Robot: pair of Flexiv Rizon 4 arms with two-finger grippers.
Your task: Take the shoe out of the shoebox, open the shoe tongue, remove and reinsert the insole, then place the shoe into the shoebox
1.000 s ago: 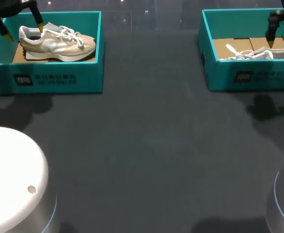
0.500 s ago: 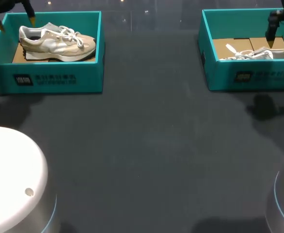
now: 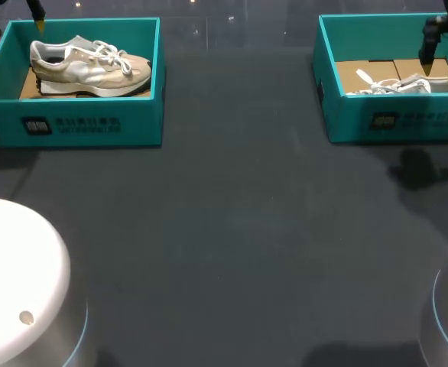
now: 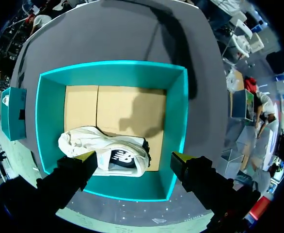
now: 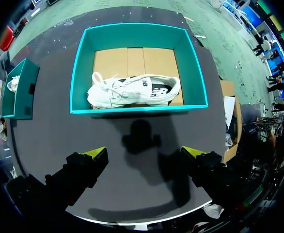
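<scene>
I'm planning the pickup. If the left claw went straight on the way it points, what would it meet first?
Probably the shoe in the box: the wrist view shows it just beyond the gap between the open tips of the left claw, though depth is unclear.

My worktop (image 3: 232, 229) is dark grey and matte, and it fills nearly all of the head view. Some soft shadows (image 3: 417, 170) lie on it, and a few small bright specks (image 3: 232, 17) show near its far edge.
</scene>
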